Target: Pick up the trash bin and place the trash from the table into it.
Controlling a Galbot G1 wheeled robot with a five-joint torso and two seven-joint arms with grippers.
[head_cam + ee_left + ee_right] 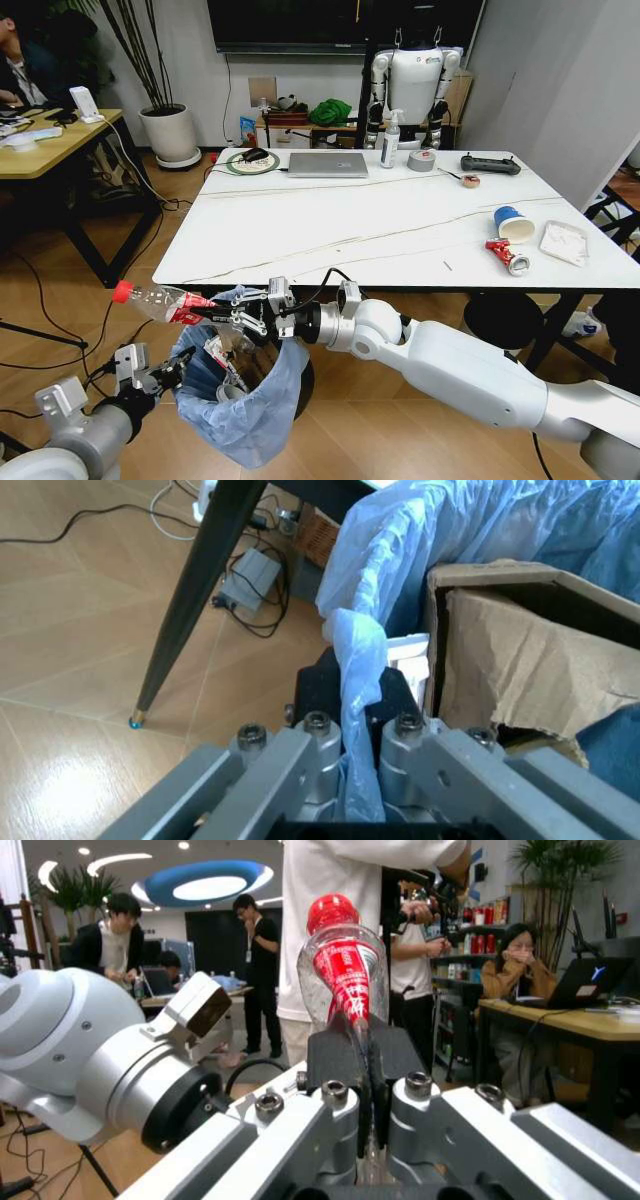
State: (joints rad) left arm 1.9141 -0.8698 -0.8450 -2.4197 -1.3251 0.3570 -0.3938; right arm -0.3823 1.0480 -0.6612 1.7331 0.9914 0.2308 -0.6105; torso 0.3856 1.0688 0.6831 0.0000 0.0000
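The fingers of the right gripper (228, 312) are closed on the base end of a clear plastic bottle (160, 298) with a red label and red cap; in the right wrist view the flattened bottle (342, 975) is seen pinched between the dark pads (335, 1054), its cap pointing away from the wrist. The bottle is held roughly level, just above the rim of the trash bin (245, 400), with the cap end reaching out past the bin on the robot's left. The right arm is stretched across below the near edge of the table (380, 225).

The fingers of the left gripper (172, 375) are clamped on the bin's rim — in the left wrist view a fold of the light-blue bag (358, 705) is caught between the two pads (322, 690). Torn brown cardboard (520, 660) is seen inside the bin, just beyond the gripped rim.

The bin is held beside the table's near edge, off the table's front-left part. Left on the table, towards the right end, are a blue paper cup (513, 223) lying on its side, a red and white can (508, 256) just near it, and a white wrapper (564, 242) — all well apart from the bin. A silver laptop (327, 164) and a grey tape roll (422, 160) lie at the far edge.
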